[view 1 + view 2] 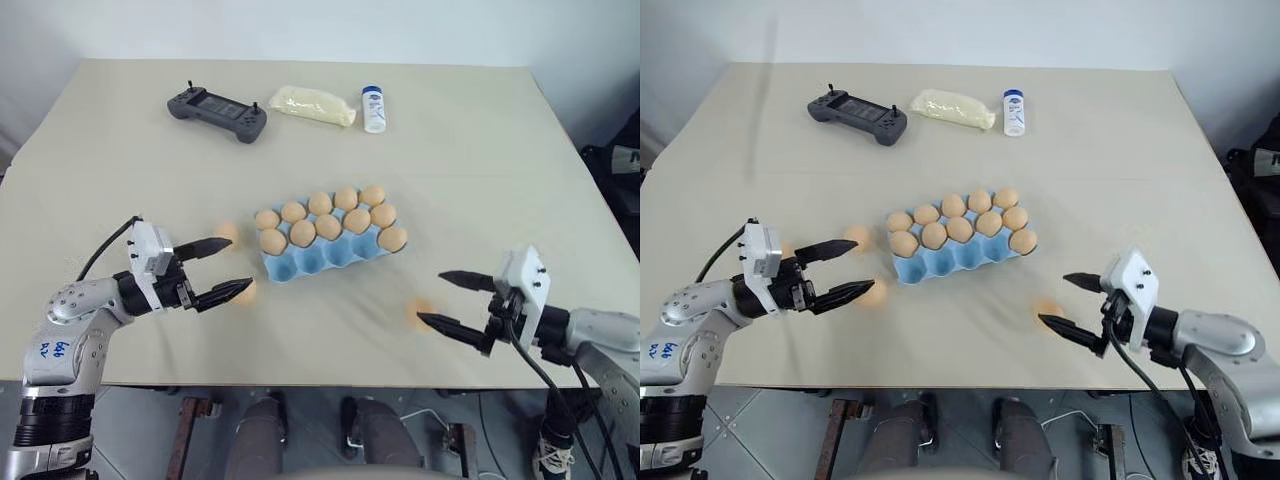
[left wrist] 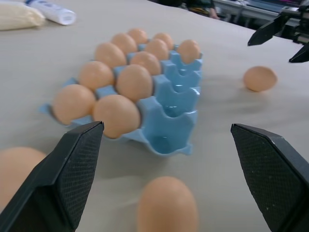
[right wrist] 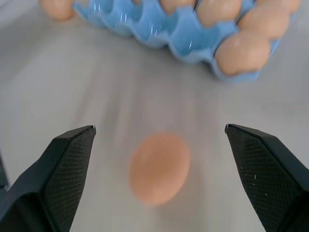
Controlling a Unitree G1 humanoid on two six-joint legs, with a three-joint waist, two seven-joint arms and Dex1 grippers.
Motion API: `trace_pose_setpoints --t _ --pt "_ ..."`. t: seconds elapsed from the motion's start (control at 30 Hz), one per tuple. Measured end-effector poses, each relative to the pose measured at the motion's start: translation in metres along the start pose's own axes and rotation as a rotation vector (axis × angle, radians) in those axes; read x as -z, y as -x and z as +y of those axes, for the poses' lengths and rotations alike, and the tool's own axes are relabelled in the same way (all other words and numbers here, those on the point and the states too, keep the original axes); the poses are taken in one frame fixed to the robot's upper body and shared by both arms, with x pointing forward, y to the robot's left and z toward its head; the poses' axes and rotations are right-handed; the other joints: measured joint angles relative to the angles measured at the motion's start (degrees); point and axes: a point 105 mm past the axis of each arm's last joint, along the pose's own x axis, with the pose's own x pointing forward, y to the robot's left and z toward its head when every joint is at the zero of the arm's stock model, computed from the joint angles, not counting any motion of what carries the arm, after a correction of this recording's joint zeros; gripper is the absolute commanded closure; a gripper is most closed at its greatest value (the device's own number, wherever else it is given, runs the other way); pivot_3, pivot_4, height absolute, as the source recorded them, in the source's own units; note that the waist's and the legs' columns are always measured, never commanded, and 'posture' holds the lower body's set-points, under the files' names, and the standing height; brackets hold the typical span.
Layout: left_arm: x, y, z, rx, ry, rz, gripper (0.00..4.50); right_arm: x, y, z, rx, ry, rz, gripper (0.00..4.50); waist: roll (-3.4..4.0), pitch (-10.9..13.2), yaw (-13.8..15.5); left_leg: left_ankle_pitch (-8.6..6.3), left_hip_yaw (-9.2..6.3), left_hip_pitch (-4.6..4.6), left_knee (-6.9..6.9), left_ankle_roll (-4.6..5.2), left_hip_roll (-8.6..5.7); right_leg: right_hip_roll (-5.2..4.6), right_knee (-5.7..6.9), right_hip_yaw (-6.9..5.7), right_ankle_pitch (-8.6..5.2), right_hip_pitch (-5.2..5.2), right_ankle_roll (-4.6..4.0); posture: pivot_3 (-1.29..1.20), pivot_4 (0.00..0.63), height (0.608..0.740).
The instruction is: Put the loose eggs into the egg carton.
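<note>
Between my 2 wide-open, empty grippers sits the light blue egg carton [image 1: 330, 252], its 2 back rows full and its near row holding 1 egg at the right end. I judge I'm lining up a pick: the right gripper [image 1: 442, 297] frames a loose egg [image 3: 159, 167], pitched slightly downward. Next I lower and close gently. The left gripper [image 1: 232, 267] points level between 2 more loose eggs [image 2: 167, 205].

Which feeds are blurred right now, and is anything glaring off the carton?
Right wrist view: the tan-orange loose egg between the open right gripper fingers is smeared, as is the table; small glints streak the light blue moulded egg carton. Left wrist view: the nearest egg is soft, the carton sharper. Head views: loose eggs by the left gripper look hazy.
</note>
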Motion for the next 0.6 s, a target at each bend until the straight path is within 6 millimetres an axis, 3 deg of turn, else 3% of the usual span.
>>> trace_pose_setpoints --t 0.23,0.6 --pt "0.004 -0.003 -0.007 0.051 0.001 0.017 0.01 0.006 -0.009 0.000 0.013 0.040 0.030 0.00 0.00 0.0 0.1 -0.04 0.02 -0.01 0.05 0.05 0.00 -0.01 -0.13 0.05 0.01 0.03 0.01 0.00 0.150 0.740" --pt "0.017 0.009 -0.025 0.070 0.005 0.078 0.01 0.024 -0.026 -0.011 0.011 0.050 0.088 0.00 0.00 0.0 0.1 -0.16 0.11 -0.02 0.04 0.13 0.00 -0.02 -0.18 0.12 0.01 0.01 0.07 0.00 0.150 0.740"
